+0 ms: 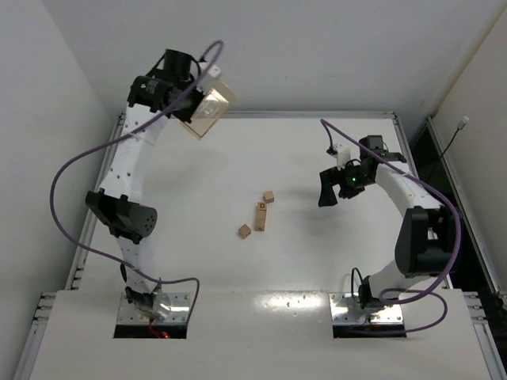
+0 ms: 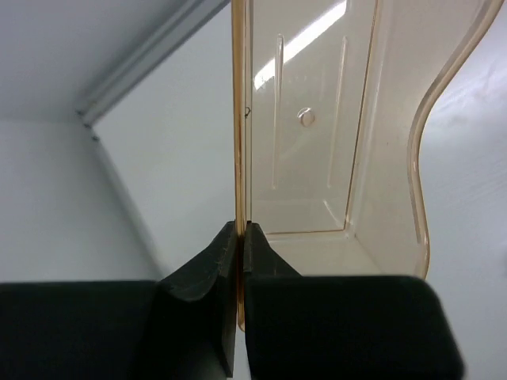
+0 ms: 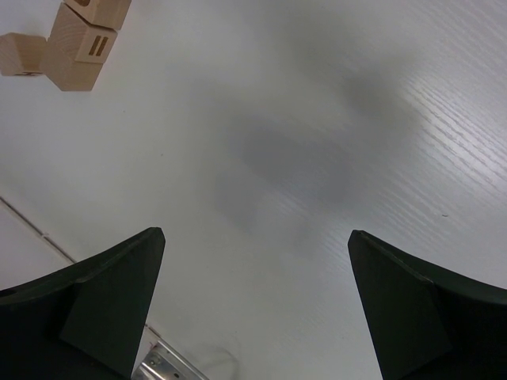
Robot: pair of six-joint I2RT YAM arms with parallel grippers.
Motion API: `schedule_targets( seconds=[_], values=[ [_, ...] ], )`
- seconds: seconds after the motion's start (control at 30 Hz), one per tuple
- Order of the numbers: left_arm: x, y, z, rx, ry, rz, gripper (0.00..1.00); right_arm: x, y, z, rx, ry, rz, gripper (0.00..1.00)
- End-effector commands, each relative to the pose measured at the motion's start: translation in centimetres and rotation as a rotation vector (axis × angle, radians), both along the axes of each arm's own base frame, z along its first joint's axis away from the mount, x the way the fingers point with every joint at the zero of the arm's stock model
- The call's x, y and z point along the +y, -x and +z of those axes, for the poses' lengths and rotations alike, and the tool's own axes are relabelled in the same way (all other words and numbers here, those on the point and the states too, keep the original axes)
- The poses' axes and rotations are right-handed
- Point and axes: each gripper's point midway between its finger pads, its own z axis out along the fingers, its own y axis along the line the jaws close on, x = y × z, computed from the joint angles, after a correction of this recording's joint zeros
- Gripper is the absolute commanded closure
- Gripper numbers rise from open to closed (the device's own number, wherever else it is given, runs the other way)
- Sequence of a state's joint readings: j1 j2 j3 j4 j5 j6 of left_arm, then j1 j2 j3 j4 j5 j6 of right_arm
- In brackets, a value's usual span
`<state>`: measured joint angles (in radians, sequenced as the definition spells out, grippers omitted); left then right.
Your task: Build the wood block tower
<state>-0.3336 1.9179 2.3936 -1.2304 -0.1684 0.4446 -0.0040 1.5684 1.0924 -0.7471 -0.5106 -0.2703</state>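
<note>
Seen from its wrists and from above — left pincer [image 2: 240, 237] clamped on tray [image 2: 309, 174] wall; right pincer [image 3: 255, 234] gaping, wood block tower [image 3: 79, 36] ahead-left — perhaps two high.

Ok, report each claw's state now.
Left claw: closed on the wall of the translucent amber plastic tray.
Right claw: open, holding nothing.

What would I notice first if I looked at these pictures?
Probably the left hand, up high at the far left, pinching the wall of a see-through tan tray. Then the tiny wood block tower in the middle of the table, a loose block behind it, another in front, and the right hand wide open nearby.
</note>
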Motion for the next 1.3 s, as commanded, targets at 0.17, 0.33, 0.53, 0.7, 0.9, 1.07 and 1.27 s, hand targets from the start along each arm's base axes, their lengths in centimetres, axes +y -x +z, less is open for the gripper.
schedule_targets(
  seconds=[0.17, 0.33, 0.53, 0.7, 0.9, 1.07, 1.27],
  values=[
    [3.8, -4.3, 1.3, -0.080, 0.809, 0.511, 1.00, 0.8, -0.8, 1.1, -0.030, -0.031, 0.038, 0.00],
    [8.8, -5.0, 0.4, -0.233, 0.713, 0.734, 1.00, 0.8, -1.0, 1.1, -0.041, -0.031, 0.038, 0.00],
    [14.9, -5.3, -5.1, -0.097, 0.666, 0.825, 1.00, 0.8, -1.0, 0.9, -0.032, -0.031, 0.038, 0.00],
    [21.2, -4.6, -9.2, -0.072, 0.589, 1.015, 1.00, 0.8, -1.0, 0.6, -0.023, -0.031, 0.038, 0.00],
    [23.2, -4.4, -13.7, 0.009, 0.519, 1.085, 1.00, 0.8, -1.0, 0.1, 0.000, -0.032, 0.037, 0.00],
    [23.4, -5.4, -17.1, 0.077, 0.490, 1.096, 1.00, 0.8, -1.2, 0.1, 0.001, -0.032, 0.037, 0.00],
    [24.0, -6.5, -19.1, 0.102, 0.463, 1.117, 0.78, 0.8, -1.0, -0.2, 0.010, -0.032, 0.037, 0.00]
  ],
)
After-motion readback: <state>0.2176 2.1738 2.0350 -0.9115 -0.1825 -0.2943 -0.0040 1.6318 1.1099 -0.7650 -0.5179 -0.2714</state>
